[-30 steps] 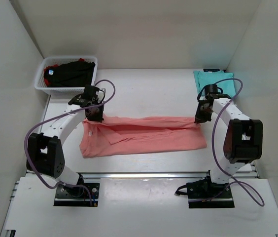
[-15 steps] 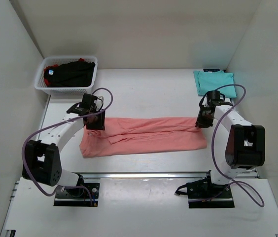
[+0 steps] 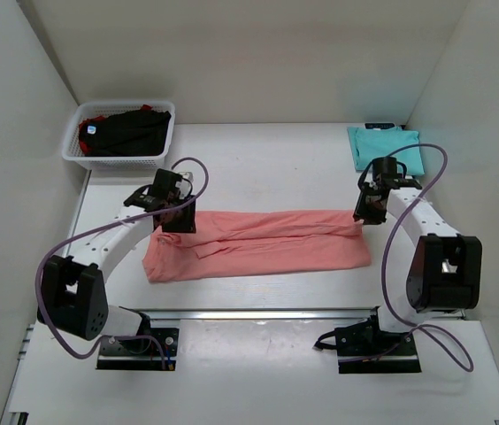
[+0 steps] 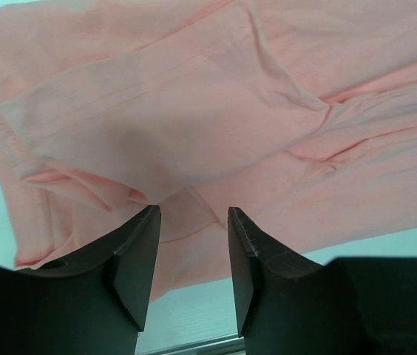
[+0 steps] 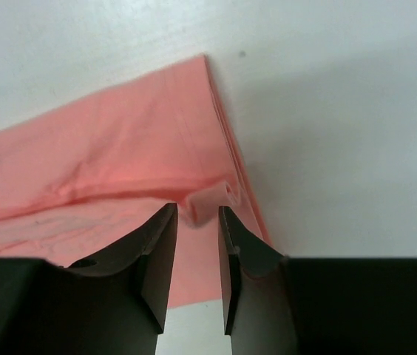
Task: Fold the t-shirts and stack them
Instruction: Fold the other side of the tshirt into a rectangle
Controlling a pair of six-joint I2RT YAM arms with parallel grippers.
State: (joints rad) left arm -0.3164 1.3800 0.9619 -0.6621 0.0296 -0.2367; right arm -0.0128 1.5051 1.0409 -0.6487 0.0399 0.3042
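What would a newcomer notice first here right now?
The salmon-pink t-shirt lies as a long folded band across the middle, the left hand open over its left end, the right hand open at its right corner. Behind: a white basket of dark shirts far left, a folded teal t-shirt far right.

You have bare table [image 3: 267, 164] running between the white basket [image 3: 112, 162] at far left and the teal shirt [image 3: 387, 140] at far right; the pink shirt [image 3: 267, 243] spans mid-table, and the side walls [image 3: 11, 195] appear close.
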